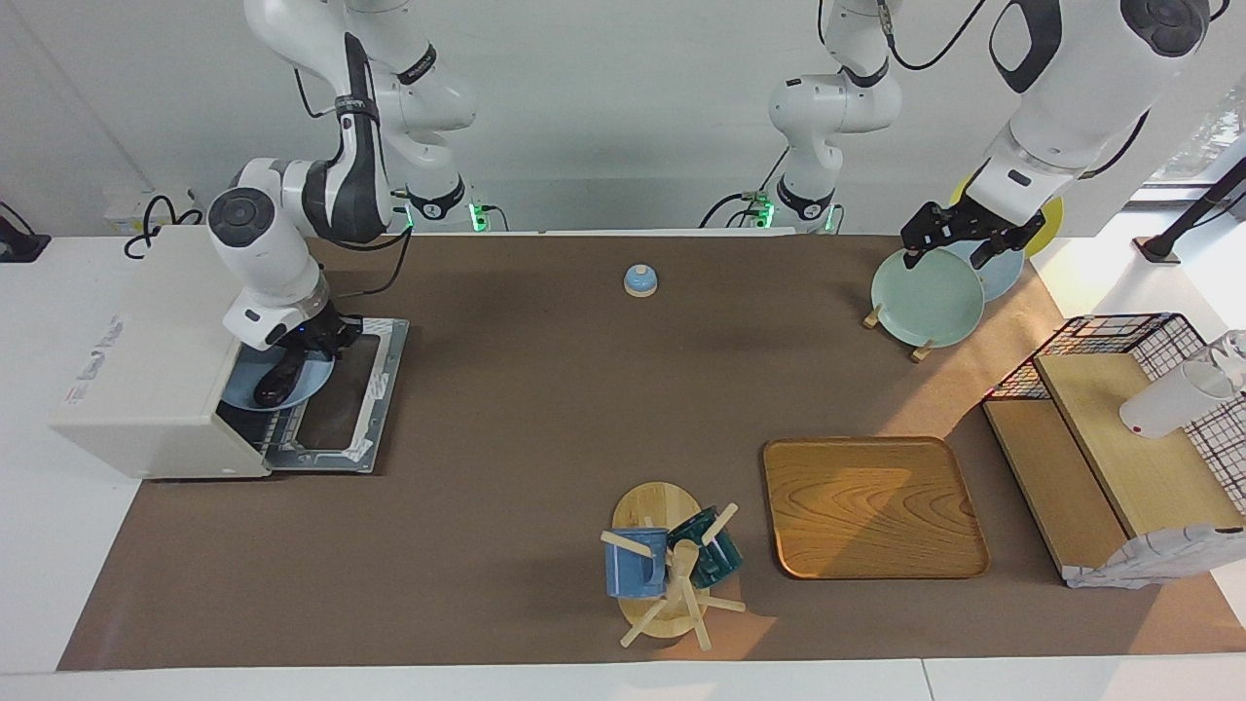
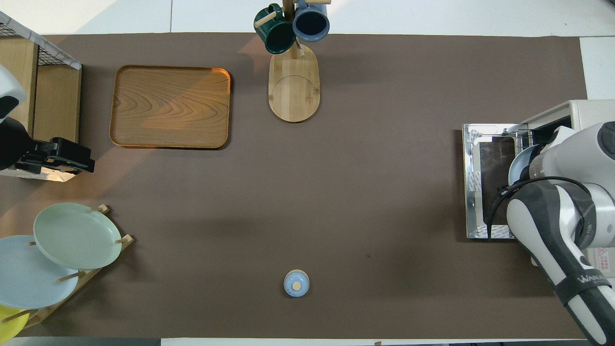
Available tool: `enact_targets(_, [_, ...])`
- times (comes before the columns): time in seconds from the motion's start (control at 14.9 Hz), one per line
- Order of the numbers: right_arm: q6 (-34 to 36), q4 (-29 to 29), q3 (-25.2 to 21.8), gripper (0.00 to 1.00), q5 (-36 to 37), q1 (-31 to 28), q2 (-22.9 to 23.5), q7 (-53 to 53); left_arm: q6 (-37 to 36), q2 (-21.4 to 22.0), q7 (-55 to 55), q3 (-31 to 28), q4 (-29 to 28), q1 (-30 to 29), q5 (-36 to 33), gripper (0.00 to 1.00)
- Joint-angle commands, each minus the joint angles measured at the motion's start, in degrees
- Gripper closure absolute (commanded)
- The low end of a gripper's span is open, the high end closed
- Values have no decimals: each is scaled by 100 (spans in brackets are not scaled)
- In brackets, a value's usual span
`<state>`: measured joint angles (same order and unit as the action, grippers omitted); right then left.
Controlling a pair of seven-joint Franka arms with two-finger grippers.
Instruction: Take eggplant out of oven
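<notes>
The cream-white oven [image 1: 146, 360] stands at the right arm's end of the table, with its door [image 1: 355, 389] dropped open flat on the mat. Inside, the dark eggplant [image 1: 274, 387] lies on a blue plate [image 1: 243, 391] at the oven's mouth. My right gripper [image 1: 297, 362] is down at the mouth, right at the eggplant's nearer end. In the overhead view the right arm hides the eggplant; the oven [image 2: 576, 113], its door [image 2: 485, 182] and the plate's rim [image 2: 516, 166] show. My left gripper [image 1: 949, 255] waits open and empty by the wire shelf's corner, clear of the plate rack in the overhead view [image 2: 84, 163].
A rack with a mint plate [image 1: 925, 297], a blue plate [image 1: 1003, 275] and a yellow plate [image 1: 1053, 216] is near the left gripper. There is also a small blue bell [image 1: 641, 280], a wooden tray [image 1: 871, 506], a mug tree [image 1: 667, 570] and a wire shelf [image 1: 1119, 438] holding a white cup [image 1: 1168, 399].
</notes>
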<state>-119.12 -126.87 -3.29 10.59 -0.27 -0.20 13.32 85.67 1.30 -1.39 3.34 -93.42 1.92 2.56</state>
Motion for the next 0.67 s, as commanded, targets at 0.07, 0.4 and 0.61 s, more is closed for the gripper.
enact_targets(0.07, [739, 537, 74, 100, 145, 911, 80, -40, 2, 151, -28, 26, -141, -52, -98, 0])
enact_targets(0.4, [1146, 1137, 91, 100, 40, 2967, 239, -2232, 37, 151, -28, 26, -132, -60, -98, 0])
enact_targets(0.61, [1066, 1749, 91, 100, -249, 3901, 816, -3396, 186, 142, -28, 17, -141, -148, -89, 0])
